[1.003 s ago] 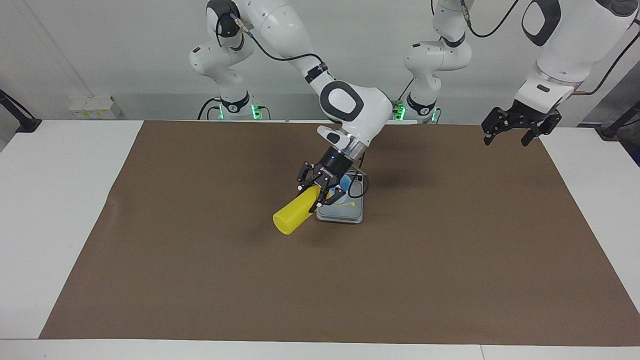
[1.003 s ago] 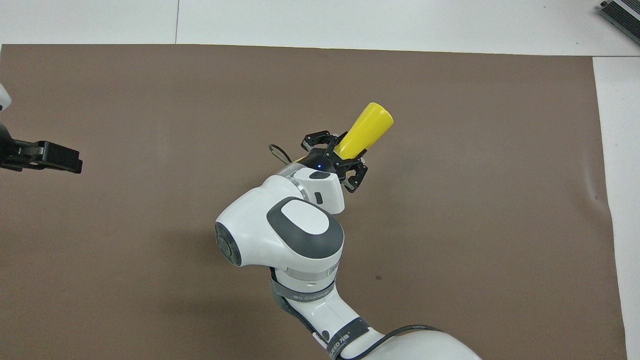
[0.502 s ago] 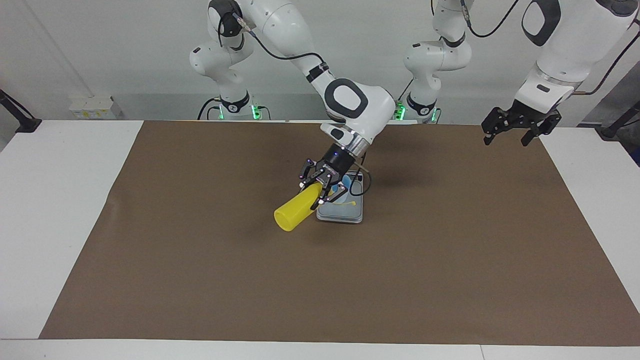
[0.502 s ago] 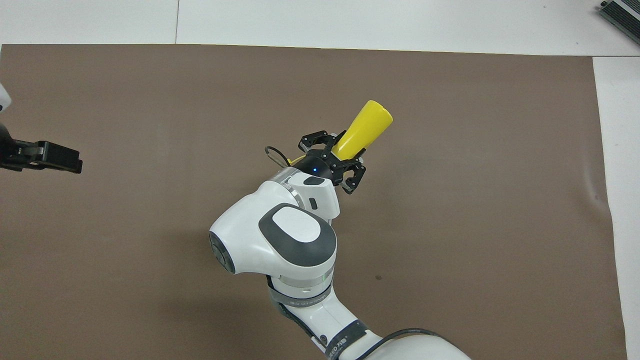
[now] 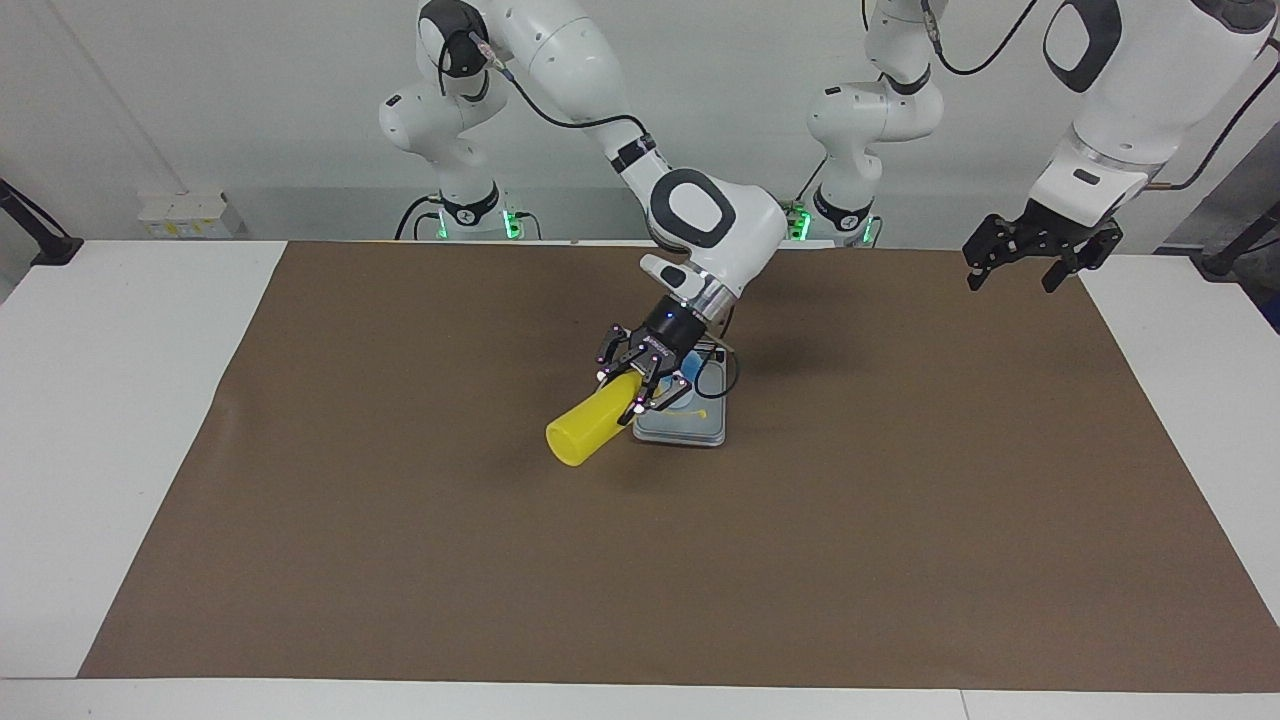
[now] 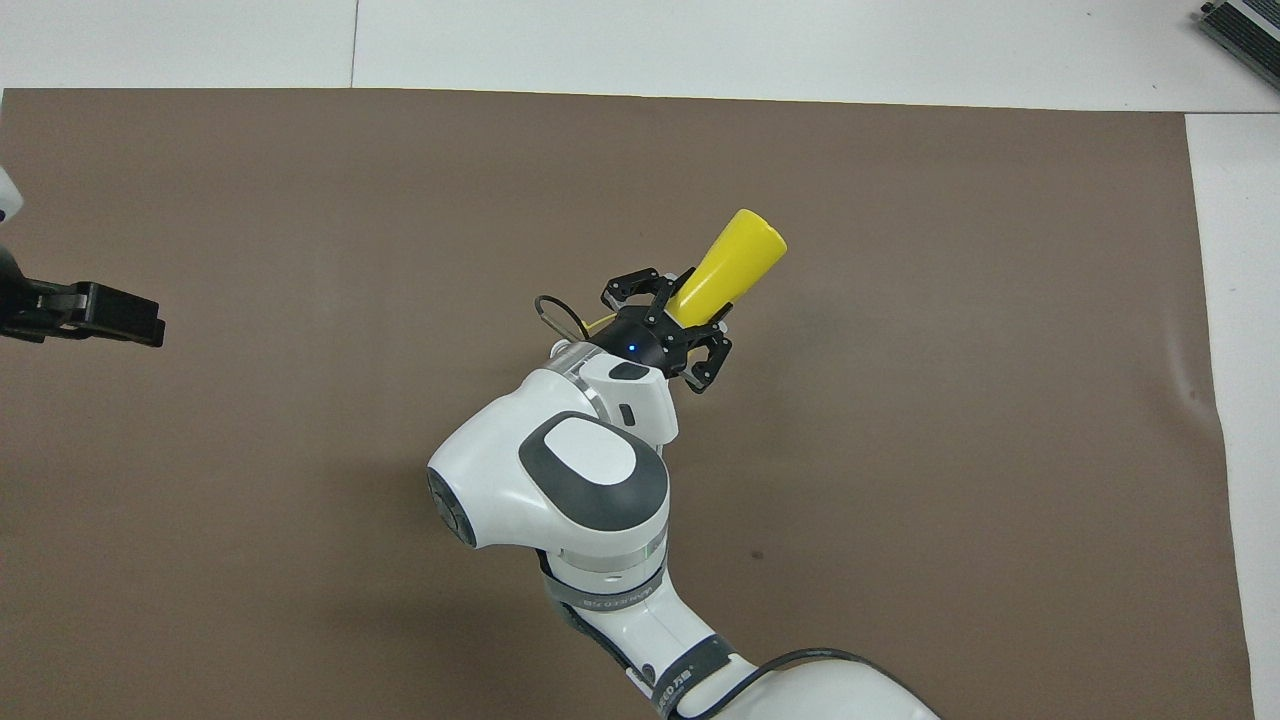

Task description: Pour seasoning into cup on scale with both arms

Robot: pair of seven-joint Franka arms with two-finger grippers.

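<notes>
My right gripper [image 5: 634, 390] [image 6: 688, 308] is shut on the yellow seasoning bottle [image 5: 582, 433] [image 6: 733, 262]. The bottle is tipped over, with its flat base away from the robots and its cap end down toward the scale [image 5: 688, 425]. The light blue cup [image 5: 691, 386] stands on the scale, mostly covered by the gripper. A thin yellow streak [image 5: 697, 411] lies on the weighing plate. In the overhead view the right arm hides the scale and cup. My left gripper [image 5: 1040, 258] [image 6: 95, 312] waits open, raised over the mat's edge at the left arm's end.
A brown mat [image 5: 400, 560] [image 6: 950, 450] covers most of the white table [image 5: 110, 420]. A black cable loop [image 5: 722, 375] hangs from the right wrist beside the scale.
The right arm's wrist and elbow shifted slightly while the bottle stayed tipped over the scale. The left arm has not moved.
</notes>
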